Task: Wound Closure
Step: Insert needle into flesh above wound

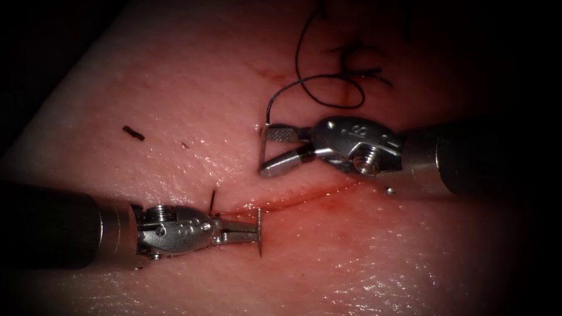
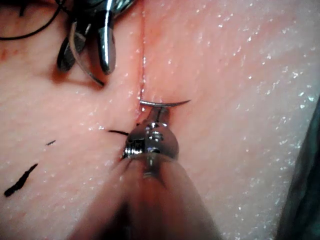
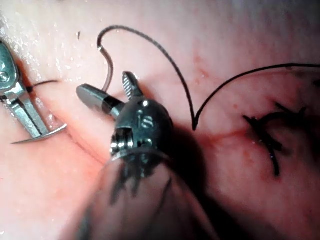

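Note:
On the pale tissue (image 1: 175,88) the cut (image 1: 304,196) runs across the endoscope view. My left tool (image 1: 256,232) lies just below the cut's left end, jaws shut on the curved needle (image 1: 260,234) near its pointed end, which stands out of the tissue there (image 2: 165,103). The needle's tail (image 3: 107,75) rises out of the tissue above the cut. It passes between the open jaws of my right tool (image 1: 267,152), which do not grip it. Dark thread (image 1: 298,58) runs from the tail in a loop toward the far side.
A knotted stitch with dark thread ends (image 1: 357,67) sits at the far right of the tissue. A cut scrap of thread (image 1: 133,133) lies at the left. A short thread end (image 1: 213,199) stands by the cut's left end. Red fluid (image 1: 328,202) stains the cut.

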`<action>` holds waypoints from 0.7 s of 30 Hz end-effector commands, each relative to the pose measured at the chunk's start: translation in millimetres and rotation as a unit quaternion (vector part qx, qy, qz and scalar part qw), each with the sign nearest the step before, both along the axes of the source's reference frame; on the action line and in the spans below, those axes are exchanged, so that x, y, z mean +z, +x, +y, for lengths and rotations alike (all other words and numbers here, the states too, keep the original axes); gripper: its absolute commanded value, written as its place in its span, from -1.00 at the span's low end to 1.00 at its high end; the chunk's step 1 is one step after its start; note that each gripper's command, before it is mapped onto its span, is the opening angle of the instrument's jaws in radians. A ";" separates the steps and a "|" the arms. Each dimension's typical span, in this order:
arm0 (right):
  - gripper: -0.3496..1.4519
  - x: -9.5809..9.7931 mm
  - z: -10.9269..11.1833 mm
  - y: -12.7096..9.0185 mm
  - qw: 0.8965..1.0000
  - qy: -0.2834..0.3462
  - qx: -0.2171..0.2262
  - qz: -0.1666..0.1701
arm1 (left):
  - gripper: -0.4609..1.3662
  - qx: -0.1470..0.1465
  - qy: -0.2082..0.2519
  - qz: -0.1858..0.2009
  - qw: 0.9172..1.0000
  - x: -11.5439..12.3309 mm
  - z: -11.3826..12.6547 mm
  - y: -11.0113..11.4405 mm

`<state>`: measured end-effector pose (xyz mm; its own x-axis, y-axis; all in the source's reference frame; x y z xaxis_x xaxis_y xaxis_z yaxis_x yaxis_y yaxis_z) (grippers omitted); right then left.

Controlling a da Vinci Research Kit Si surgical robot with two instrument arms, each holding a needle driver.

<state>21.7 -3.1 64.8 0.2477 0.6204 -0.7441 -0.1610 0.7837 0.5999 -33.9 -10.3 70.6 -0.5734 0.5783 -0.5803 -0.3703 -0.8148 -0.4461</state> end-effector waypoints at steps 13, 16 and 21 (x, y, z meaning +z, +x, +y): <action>-0.97 -1.2 1.9 0.8 1.000 -0.003 0.023 0.015 | -0.88 0.002 0.002 -0.003 1.000 0.1 0.1 -0.1; -1.00 -1.1 1.1 1.0 0.999 0.028 0.034 0.017 | -0.88 0.002 0.003 -0.003 1.000 0.1 0.2 -0.1; -1.00 -0.9 -1.0 1.3 0.995 0.097 0.016 -0.021 | -0.86 0.003 0.003 -0.004 1.000 0.2 0.5 0.1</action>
